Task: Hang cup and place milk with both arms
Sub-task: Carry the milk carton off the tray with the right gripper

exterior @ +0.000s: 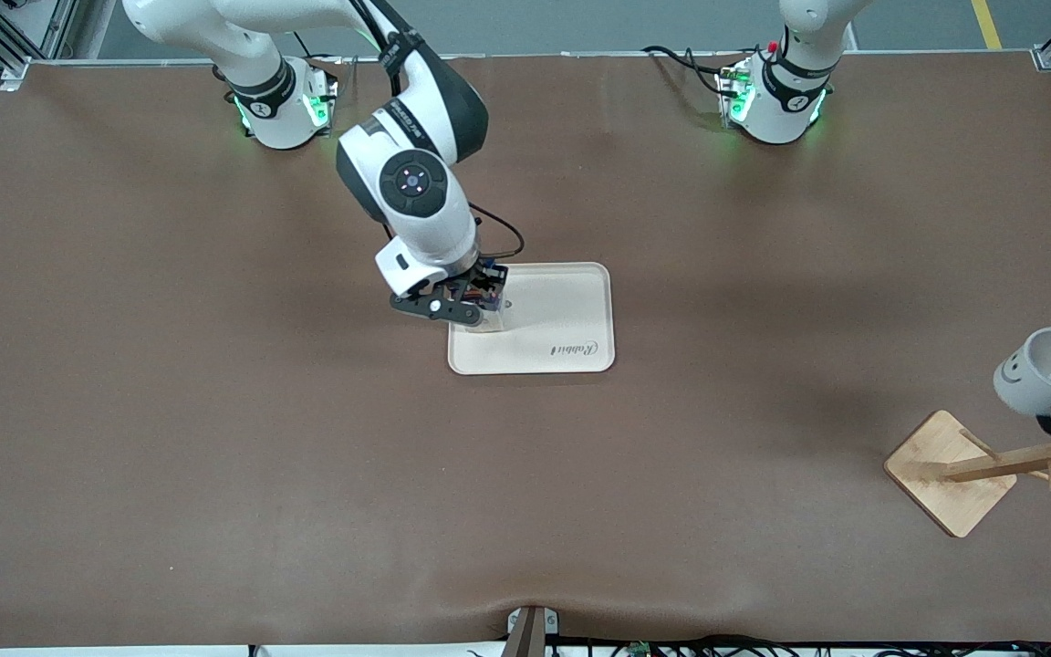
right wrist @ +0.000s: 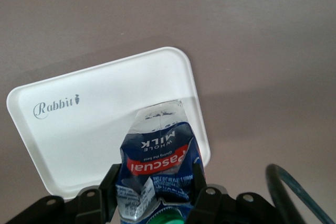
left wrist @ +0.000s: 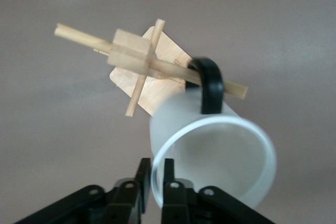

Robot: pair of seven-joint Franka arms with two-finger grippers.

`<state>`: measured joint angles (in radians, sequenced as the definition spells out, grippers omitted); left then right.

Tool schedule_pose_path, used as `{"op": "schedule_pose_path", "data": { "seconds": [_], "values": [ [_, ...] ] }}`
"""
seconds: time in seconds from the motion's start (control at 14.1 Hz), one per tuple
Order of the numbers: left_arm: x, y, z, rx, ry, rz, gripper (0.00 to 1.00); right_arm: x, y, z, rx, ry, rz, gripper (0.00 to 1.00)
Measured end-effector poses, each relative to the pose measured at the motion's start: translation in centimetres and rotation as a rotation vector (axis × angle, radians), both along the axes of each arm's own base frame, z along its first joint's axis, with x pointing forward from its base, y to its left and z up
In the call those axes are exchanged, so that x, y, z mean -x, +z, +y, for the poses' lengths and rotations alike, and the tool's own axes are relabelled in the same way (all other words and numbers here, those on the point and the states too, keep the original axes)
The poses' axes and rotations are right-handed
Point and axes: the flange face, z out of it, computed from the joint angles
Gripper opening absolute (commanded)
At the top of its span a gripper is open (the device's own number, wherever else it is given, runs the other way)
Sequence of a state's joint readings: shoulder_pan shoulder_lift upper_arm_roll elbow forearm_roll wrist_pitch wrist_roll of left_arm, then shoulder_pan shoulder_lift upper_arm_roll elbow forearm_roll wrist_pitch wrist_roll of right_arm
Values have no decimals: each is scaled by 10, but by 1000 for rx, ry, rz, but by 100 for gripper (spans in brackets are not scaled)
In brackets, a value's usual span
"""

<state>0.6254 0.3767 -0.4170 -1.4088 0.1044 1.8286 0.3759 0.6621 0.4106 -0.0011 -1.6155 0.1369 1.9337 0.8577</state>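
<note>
Brown table, white tray mid-table. My right gripper closes on milk at tray corner, low for pick-up. My left gripper pinches cup rim, handle hooked over rack peg at left arm's end, ready to hang.

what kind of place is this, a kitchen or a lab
Most likely a robotics lab, not a kitchen: two arms are bolted to a bare brown table with cables along its edge, and the only props are a tray, a wooden rack, a cup and milk.
</note>
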Motion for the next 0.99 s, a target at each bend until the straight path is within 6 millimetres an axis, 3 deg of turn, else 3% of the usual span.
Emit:
{"op": "schedule_pose_path", "data": {
  "seconds": [0.14, 0.28, 0.57, 0.78, 0.99],
  "values": [
    [-1, 1, -2, 28, 6, -7, 100, -25, 35, -28, -8, -54, 37, 0],
    [-1, 3, -3, 37, 7, -13, 100, -48, 59, -69, -14, -94, 70, 0],
    [1, 10, -9, 41, 11, -1, 100, -87, 90, -191, -28, -103, 115, 0],
    [7, 19, -24, 53, 68, 40, 100, -107, 95, -278, -30, -54, 97, 0],
    [10, 34, -44, 54, 117, 42, 100, -114, 83, -346, -25, -37, 109, 0]
  ]
}}
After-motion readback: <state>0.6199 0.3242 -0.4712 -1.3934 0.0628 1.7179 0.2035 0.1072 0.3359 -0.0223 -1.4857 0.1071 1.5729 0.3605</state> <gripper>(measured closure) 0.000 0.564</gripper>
